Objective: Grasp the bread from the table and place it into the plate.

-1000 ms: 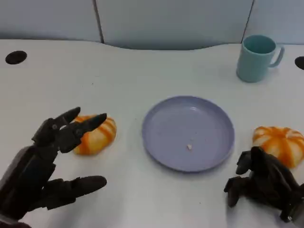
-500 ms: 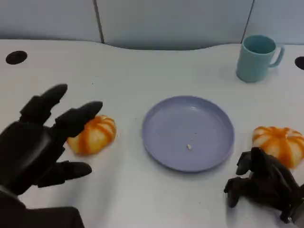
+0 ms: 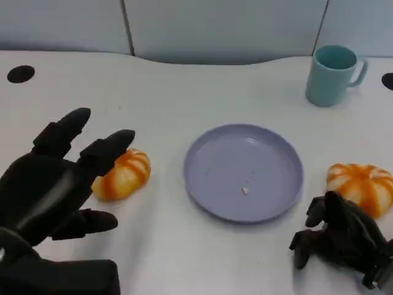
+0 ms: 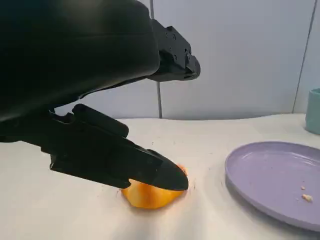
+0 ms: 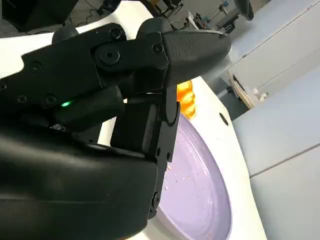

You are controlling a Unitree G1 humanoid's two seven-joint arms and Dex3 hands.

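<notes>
An orange-and-white striped bread (image 3: 124,174) lies on the white table left of the lavender plate (image 3: 212,184). My left hand (image 3: 52,184) hovers just left of and above that bread, fingers spread, holding nothing; the left wrist view has its fingers (image 4: 120,160) over the bread (image 4: 150,195), with the plate (image 4: 260,175) beyond. A second striped bread (image 3: 362,185) lies right of the plate. My right hand (image 3: 341,239) rests on the table in front of it, fingers curled in, holding nothing. The right wrist view looks past that hand (image 5: 135,100) to the plate (image 5: 200,190) and the far bread (image 5: 185,97).
A teal mug (image 3: 333,75) stands at the back right. Small crumbs (image 3: 245,190) lie in the plate. Dark round holes mark the table at the far left (image 3: 20,74) and far right edge (image 3: 387,80). A grey wall panel runs behind the table.
My left hand has spread its fingers wider, moving a little but staying above and left of the left bread. The right hand and both breads have stayed still.
</notes>
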